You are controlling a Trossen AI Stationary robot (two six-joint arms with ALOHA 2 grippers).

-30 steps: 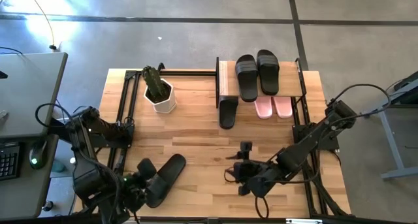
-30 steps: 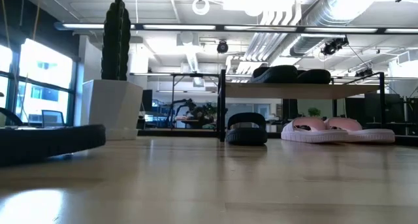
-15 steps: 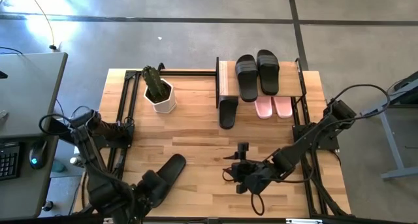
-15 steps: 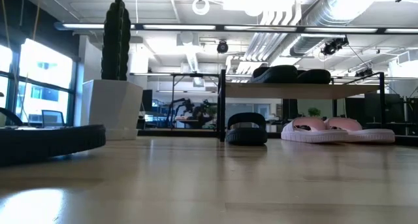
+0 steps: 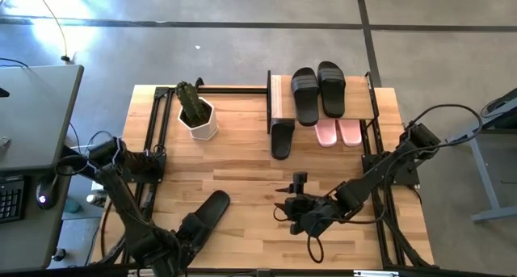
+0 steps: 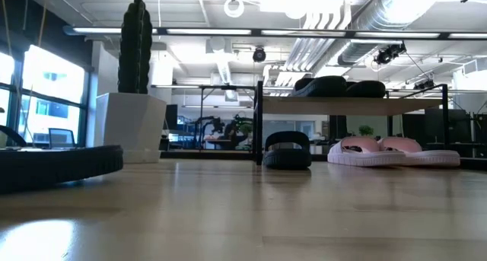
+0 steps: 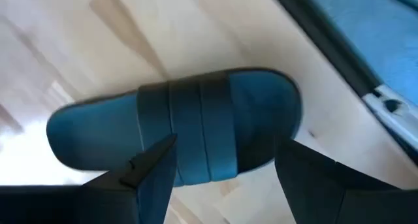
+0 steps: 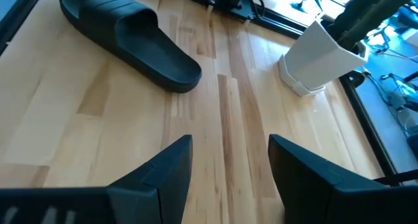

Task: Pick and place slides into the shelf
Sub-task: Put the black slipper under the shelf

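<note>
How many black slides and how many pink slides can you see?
black slides: 4
pink slides: 2
Total: 6

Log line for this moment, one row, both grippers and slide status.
left gripper: open over loose black slide | right gripper: open, empty, mid-table | shelf: two black on top, pink pair below

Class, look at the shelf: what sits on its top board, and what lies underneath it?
On the shelf's top board: two black slides. Underneath: one black slide and two pink slides, their rear parts hidden by the board.
</note>
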